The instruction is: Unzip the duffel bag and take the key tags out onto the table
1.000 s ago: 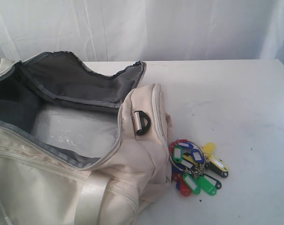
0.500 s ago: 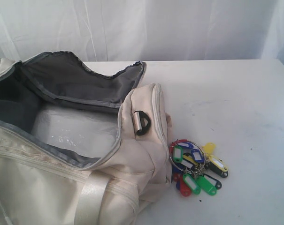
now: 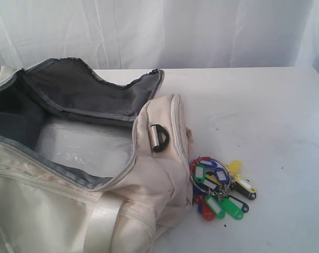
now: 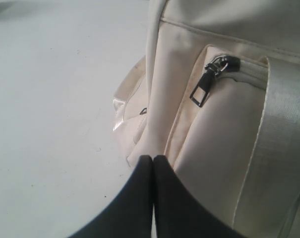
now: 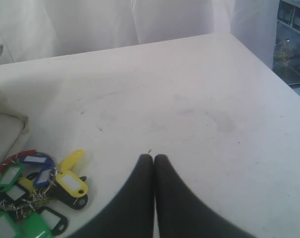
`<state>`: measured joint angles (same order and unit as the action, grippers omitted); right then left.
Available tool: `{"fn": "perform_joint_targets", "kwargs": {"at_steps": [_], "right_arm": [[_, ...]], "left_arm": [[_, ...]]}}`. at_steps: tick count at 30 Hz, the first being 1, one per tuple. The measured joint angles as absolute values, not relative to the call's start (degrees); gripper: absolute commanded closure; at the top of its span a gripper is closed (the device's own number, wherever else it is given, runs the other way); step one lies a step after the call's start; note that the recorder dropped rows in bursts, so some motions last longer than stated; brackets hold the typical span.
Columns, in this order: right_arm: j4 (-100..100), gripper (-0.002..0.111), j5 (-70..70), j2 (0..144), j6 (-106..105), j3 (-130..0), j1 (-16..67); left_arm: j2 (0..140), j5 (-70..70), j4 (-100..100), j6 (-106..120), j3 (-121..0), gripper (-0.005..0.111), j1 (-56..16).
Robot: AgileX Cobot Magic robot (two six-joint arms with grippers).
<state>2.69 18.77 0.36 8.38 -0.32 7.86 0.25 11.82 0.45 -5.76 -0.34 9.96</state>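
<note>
We see nothing shift over the last 1 s. The bag (image 3: 148,179) gapes unzipped, and the tags (image 3: 221,191) lie on the table (image 3: 264,116) near its front edge, seemingly touching the bag. The left gripper (image 4: 153,157) and right gripper (image 5: 153,156) are clenched empty, so the task looks done.

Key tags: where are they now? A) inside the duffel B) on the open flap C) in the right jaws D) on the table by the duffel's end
D: the key tags lie on the table, right beside the end of the unzipped duffel bag, with nothing gripping them.
</note>
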Motion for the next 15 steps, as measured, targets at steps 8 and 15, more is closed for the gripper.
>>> {"fn": "perform_joint_targets", "kwargs": {"at_steps": [8, 15], "right_arm": [[2.69, 0.108, 18.77, 0.36, 8.38, -0.32, 4.48], [2.6, 0.108, 18.77, 0.36, 8.38, -0.32, 4.33]], "left_arm": [[0.25, 11.82, 0.45, -5.76, -0.34, 0.107, 9.96], [0.25, 11.82, 0.45, -5.76, -0.34, 0.107, 9.96]]}}
